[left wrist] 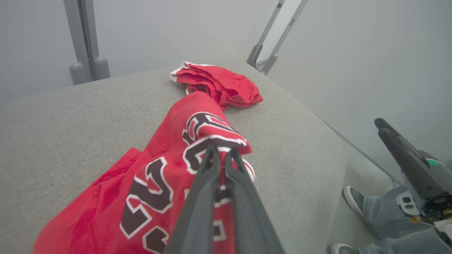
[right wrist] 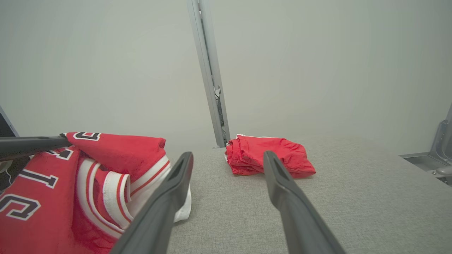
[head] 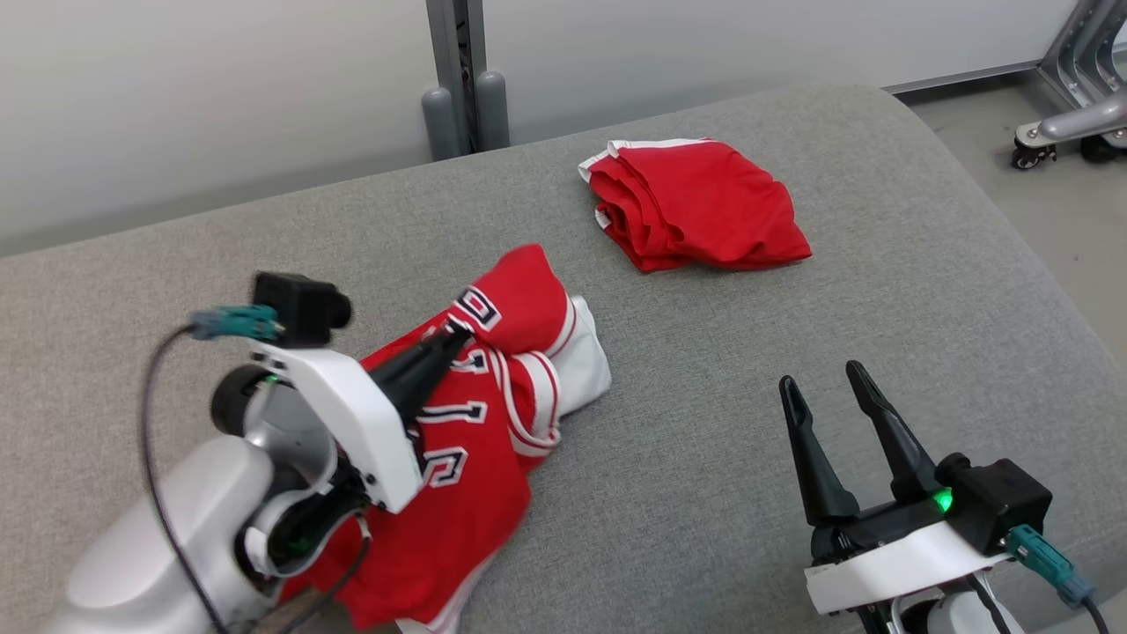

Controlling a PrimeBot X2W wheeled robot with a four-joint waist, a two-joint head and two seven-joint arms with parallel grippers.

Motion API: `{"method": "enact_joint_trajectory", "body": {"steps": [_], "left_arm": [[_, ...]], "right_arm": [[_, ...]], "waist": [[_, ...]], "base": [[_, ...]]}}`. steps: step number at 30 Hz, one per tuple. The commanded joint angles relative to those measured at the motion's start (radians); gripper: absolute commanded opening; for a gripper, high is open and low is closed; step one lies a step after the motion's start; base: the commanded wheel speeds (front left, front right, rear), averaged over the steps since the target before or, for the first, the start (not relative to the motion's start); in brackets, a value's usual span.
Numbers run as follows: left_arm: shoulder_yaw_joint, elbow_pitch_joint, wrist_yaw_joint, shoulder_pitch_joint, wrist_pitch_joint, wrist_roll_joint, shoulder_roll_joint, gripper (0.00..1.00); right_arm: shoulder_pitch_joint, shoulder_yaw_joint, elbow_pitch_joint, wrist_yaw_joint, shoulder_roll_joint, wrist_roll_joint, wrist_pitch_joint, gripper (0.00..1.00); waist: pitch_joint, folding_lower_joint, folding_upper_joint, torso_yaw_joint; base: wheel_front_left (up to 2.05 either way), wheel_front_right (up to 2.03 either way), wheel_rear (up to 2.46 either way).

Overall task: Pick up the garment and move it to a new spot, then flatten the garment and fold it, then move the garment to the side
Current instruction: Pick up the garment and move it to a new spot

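Head view: the garment (head: 480,493), judged soft, light and limp, is found crumpled near left on the grey cushion (head: 704,458). The left gripper (head: 451,342) is clamped on its lettered fold; the right gripper (head: 819,374) is spread, empty. Trimmed edges are advised as holds.

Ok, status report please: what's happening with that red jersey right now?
Left end effector shut on the jersey, one part raised. Right end effector open, clear of cloth. Folded red garment sits apart, farther back; nothing blocking.
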Motion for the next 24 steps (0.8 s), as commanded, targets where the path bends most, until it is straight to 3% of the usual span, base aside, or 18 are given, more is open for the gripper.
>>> {"method": "enact_joint_trajectory", "body": {"steps": [1,5,6,7,8,16,24], "left_arm": [[-0.017,0.04,-0.016,-0.02,-0.012,0.024,-0.015,0.0],[-0.062,0.197,-0.064,-0.031,-0.056,0.057,-0.083,0.0],[-0.067,0.231,-0.072,-0.037,-0.067,0.062,-0.097,0.33],[-0.07,0.259,-0.082,-0.048,-0.08,0.072,-0.107,0.91],[-0.07,0.282,-0.089,-0.055,-0.094,0.075,-0.119,1.0],[-0.071,0.345,-0.137,-0.092,-0.176,0.098,-0.138,1.0],[-0.043,0.288,-0.118,-0.048,-0.26,0.121,-0.082,1.0]], "right_arm": [[-0.01,0.003,-0.001,0.0,-0.006,-0.007,-0.002,1.0],[-0.018,0.014,0.003,0.0,-0.006,-0.007,-0.002,1.0],[-0.018,0.016,0.005,0.0,-0.006,-0.007,-0.002,1.0],[-0.017,0.017,0.005,0.0,-0.006,-0.007,-0.002,1.0],[-0.016,0.017,0.006,0.0,-0.006,-0.008,-0.002,1.0],[-0.004,0.0,0.02,0.0,-0.006,-0.02,-0.002,1.0],[0.004,-0.021,0.04,0.0,-0.006,-0.04,-0.002,1.0]], "waist": [[0.005,0.0,0.0,0.003],[0.015,0.0,0.0,0.012],[0.017,0.0,0.0,0.015],[0.019,0.0,0.0,0.02],[0.02,0.0,0.0,0.025],[0.003,0.0,0.0,0.087],[-0.041,0.0,0.0,0.139]], "base": [[0.0,0.0,0.0],[0.0,0.0,0.0],[0.0,0.0,0.0],[0.0,0.0,0.0],[0.0,0.0,0.0],[0.0,0.0,0.0],[0.0,0.0,0.0]]}}
